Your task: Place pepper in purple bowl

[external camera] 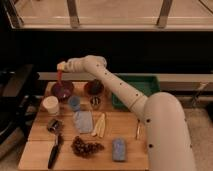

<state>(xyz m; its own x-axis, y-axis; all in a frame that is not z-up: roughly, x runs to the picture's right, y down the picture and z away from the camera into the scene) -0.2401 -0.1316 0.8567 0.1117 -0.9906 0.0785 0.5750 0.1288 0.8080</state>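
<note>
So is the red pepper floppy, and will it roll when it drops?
Probably fairly stiff: the pepper hangs straight down from the gripper above the purple bowl without sagging. It looks thin, so likely light. Being long and slightly curved, it should rock more than roll.

Smooth white arm, pale jaws (61, 66)

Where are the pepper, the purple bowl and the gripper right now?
pepper (60, 75), camera view, on its red body hanging below the gripper.
purple bowl (62, 90), camera view, on its dark inner surface, directly under the pepper.
gripper (61, 66), camera view, on its tip above the bowl, holding the pepper's top.
</note>
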